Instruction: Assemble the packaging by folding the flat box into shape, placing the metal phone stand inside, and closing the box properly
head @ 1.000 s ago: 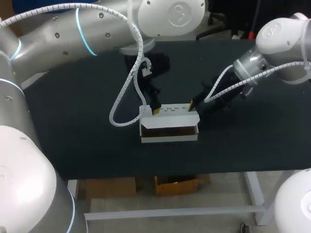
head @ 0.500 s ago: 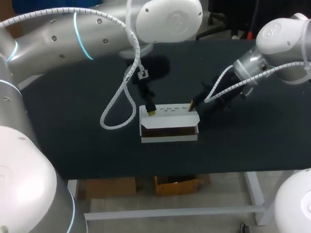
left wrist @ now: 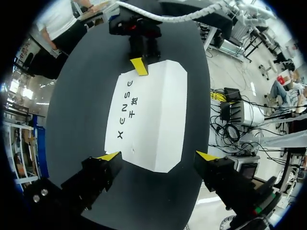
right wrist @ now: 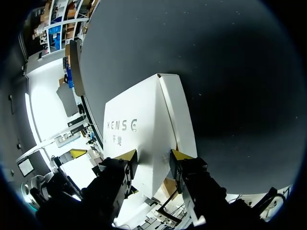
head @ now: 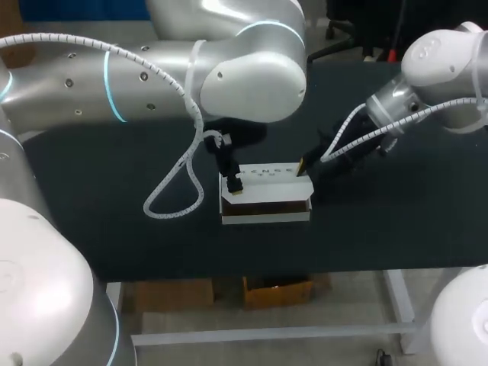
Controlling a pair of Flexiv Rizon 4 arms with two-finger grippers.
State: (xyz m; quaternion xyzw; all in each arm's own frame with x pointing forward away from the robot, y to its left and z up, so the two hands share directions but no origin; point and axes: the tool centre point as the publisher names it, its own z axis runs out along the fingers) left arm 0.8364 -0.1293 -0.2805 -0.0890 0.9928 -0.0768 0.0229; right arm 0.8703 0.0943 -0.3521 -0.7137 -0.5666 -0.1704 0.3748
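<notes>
Pressure matters: right gripper [head: 301, 163] is clenching the box [left wrist: 148, 115] end, so I'm aiming the released left gripper [left wrist: 158, 156] to press flat.

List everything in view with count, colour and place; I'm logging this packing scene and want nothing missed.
box: one, white with dark print on its lid, brown band along its front, middle of the table.
table: one, black, under the box.
left gripper: one, black with yellow tips, open, above the box's left end.
right gripper: one, black with yellow tips, at the box's right end.
</notes>
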